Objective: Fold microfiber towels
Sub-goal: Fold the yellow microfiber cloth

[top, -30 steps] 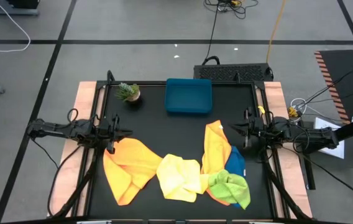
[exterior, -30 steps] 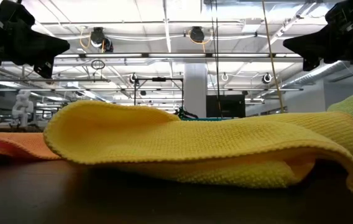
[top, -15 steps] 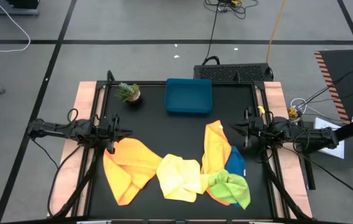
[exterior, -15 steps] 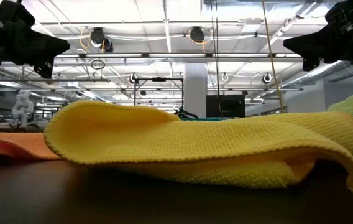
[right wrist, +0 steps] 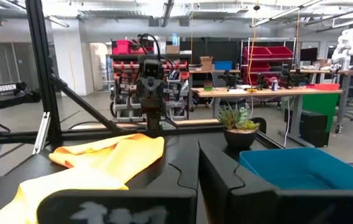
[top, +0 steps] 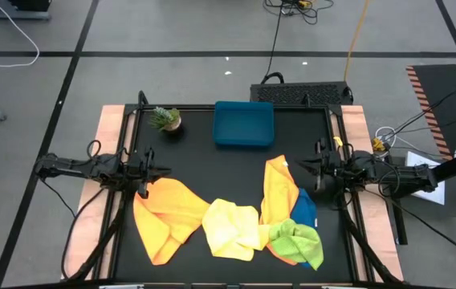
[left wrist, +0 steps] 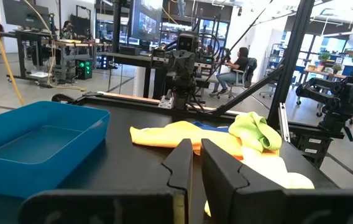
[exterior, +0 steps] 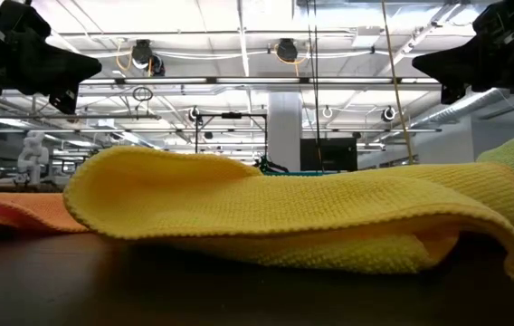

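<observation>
Several microfiber towels lie crumpled along the near half of the black table. There is an orange one (top: 168, 217) at the left, a yellow one (top: 230, 227) in the middle and a second orange one (top: 276, 189). The second orange one overlaps a blue one (top: 304, 210), and a lime green one (top: 299, 243) lies at the near right. My left gripper (top: 164, 170) hovers level at the table's left side, just beyond the left orange towel. It is shut but for a thin slit (left wrist: 195, 152). My right gripper (top: 296, 166) hovers shut at the right side, beside the second orange towel. Neither touches anything.
A rigid blue tray (top: 244, 124) stands at the far middle of the table. A small potted plant (top: 165, 120) stands at the far left. Bare black tabletop lies between the two grippers and the tray. In the low view the yellow towel (exterior: 284, 213) fills the foreground.
</observation>
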Available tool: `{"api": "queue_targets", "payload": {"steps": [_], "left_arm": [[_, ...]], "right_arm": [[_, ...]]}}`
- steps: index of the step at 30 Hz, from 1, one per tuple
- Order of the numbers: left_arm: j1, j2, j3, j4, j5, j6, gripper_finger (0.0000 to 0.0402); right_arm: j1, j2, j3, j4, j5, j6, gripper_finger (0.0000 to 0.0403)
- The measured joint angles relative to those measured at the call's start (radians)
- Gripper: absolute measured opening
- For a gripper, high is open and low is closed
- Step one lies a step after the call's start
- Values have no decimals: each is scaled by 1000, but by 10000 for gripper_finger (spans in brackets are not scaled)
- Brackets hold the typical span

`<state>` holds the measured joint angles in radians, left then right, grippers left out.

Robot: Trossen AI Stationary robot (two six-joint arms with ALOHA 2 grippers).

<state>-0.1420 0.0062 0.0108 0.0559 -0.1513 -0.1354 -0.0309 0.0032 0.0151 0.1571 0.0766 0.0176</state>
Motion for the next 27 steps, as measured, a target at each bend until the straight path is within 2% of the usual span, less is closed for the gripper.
{"api": "queue_targets", "payload": {"steps": [11,14,15,17,18,20,24,27], "left_arm": [[0,0,0,0,0,0,35],[0,0,0,0,0,0,35],[0,0,0,0,0,0,35],[0,0,0,0,0,0,35],[0,0,0,0,0,0,35],[0,0,0,0,0,0,35],[0,0,0,0,0,0,35],[0,0,0,0,0,0,35]], "right_arm": [[0,0,0,-21,-1,200,0],[0,0,0,-10,-4,309,0],[-1,0,0,10,-29,364,0],[2,0,0,80,-143,436,0],[10,2,-1,129,-204,455,0],[45,10,-1,232,-262,471,0],[137,51,-2,470,-232,438,0],[202,113,7,530,-181,372,0]]}}
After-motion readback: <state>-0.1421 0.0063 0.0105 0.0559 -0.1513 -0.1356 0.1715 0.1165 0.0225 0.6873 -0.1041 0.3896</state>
